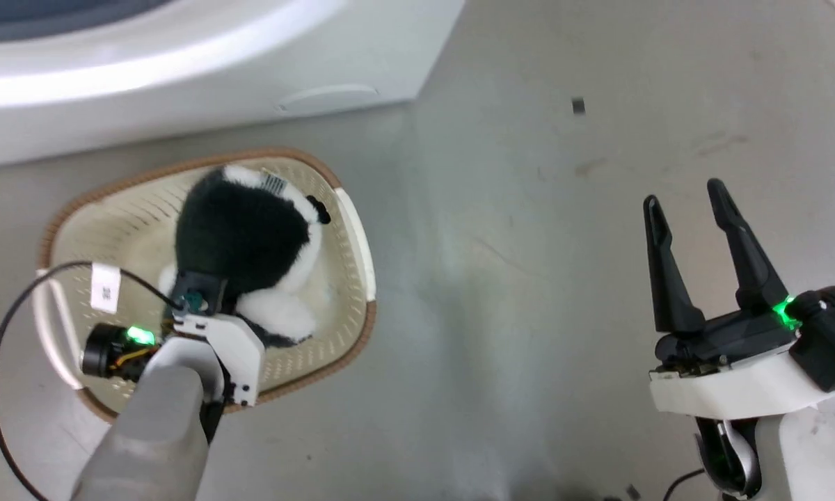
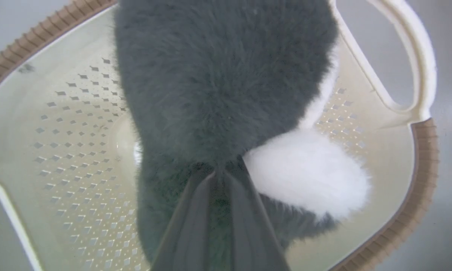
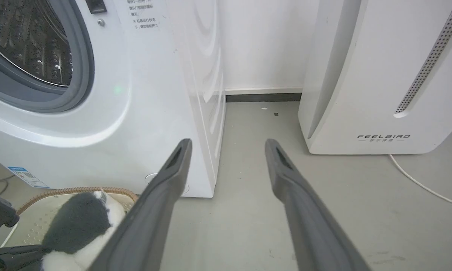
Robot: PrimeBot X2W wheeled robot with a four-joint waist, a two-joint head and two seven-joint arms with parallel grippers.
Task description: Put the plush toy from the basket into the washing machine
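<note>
The black-and-white plush toy (image 1: 243,236) lies in the cream basket (image 1: 369,327), black back up, a white paw toward the near rim. My left gripper (image 1: 198,292) reaches down into the basket. In the left wrist view its fingers (image 2: 196,210) meet at their tips, and the left gripper (image 2: 216,171) is shut on the black fur of the plush toy (image 2: 218,75) above the basket's perforated wall (image 2: 60,150). My right gripper (image 1: 683,195) hangs open over bare floor, far right of the basket. The washing machine (image 1: 181,69) stands just behind the basket. Its steel drum (image 3: 22,37) shows through the porthole.
A white FEELBIRD appliance (image 3: 380,75) stands right of the washing machine, with a strip of floor and a wall between them. A white cable (image 3: 418,180) trails on the floor by it. A black cable (image 1: 0,334) loops from my left wrist over the basket's left handle.
</note>
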